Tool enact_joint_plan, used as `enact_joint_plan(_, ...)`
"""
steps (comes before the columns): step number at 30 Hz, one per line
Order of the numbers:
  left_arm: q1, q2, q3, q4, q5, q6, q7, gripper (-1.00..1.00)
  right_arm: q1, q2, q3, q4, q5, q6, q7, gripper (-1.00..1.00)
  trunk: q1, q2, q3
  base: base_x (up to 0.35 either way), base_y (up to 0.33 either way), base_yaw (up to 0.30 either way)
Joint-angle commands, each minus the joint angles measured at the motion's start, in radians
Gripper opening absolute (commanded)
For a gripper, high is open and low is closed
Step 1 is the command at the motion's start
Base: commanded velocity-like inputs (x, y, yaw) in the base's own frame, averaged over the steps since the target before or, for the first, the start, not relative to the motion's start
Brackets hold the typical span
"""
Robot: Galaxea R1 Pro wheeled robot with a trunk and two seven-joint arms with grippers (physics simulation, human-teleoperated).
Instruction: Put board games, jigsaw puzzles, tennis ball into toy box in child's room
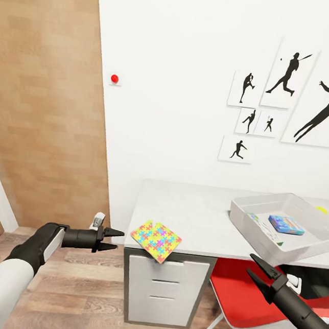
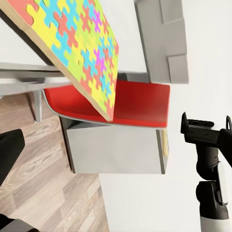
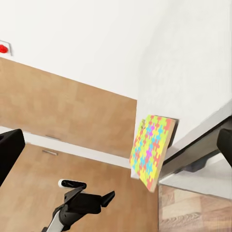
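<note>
1. Down at about 8 o'clock in the head view, the left gripper (image 1: 115, 241) hangs over the wood-plank floor (image 1: 66, 296), fingers a little apart with nothing between them, pointing toward the table (image 1: 190, 209).
2. Just past its tips, the jigsaw puzzles (image 1: 155, 240) sit on the front left corner of the table. They look like a stack or an overlapping pair, I can't say which, and one corner pokes out over the edge above the white drawer unit (image 1: 164, 288). The left wrist view shows that colourful slab (image 2: 77, 48) sticking out past the tabletop.
3. Round 3 o'clock, the toy box (image 1: 250, 219) rests on the table's right end. A small blue board game (image 1: 286, 224) lies flat inside it, next to a white and green one (image 1: 265, 226) on the bin floor.
4. A yellow bit (image 1: 322, 209) peeks up behind the bin's far wall; can't tell what it is.
5. At 4 o'clock, the right gripper (image 1: 255, 268) is held over a red chair (image 1: 241, 297) tucked under the table, fingers spread and empty.
6. The right wrist view catches the puzzles (image 3: 151, 151) overhanging the corner.
</note>
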Motion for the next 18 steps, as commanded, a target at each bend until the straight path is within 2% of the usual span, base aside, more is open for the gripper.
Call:
enact_joint_plan(1, -0.001, 0.000, 0.001, 0.000, -0.001, 0.005, -0.003, 1.00, -0.001, 0.000, -0.002, 0.000, 0.004, 0.006, 0.005, 1.00, 0.000, -0.001, -0.001, -0.065, -0.086, 0.000)
enact_joint_plan(6, -0.001, -0.001, 0.001, 0.000, -0.001, 0.005, -0.003, 1.00, 0.003, -0.005, -0.001, -0.043, 0.000, 0.049, 0.013, 1.00, 0.000, -0.001, -0.001, -0.095, -0.172, 0.000)
enact_joint_plan(7, -0.001, 0.000, 0.001, 0.001, -0.001, 0.005, -0.002, 1.00, 0.001, -0.005, -0.003, -0.050, 0.000, 0.095, 0.027, 1.00, 0.000, -0.001, -0.001, -0.034, -0.088, 0.000)
enact_joint_plan(9, -0.001, 0.000, 0.001, 0.001, -0.001, 0.004, -0.003, 1.00, -0.002, -0.004, -0.006, -0.054, -0.001, 0.127, 0.045, 1.00, 0.000, -0.001, -0.001, -0.018, -0.046, 0.000)
enact_joint_plan(18, -0.001, 0.000, 0.001, 0.001, -0.001, 0.004, -0.002, 1.00, -0.005, -0.002, -0.007, -0.057, -0.001, 0.134, 0.063, 1.00, 0.000, -0.001, -0.001, -0.004, -0.032, 0.000)
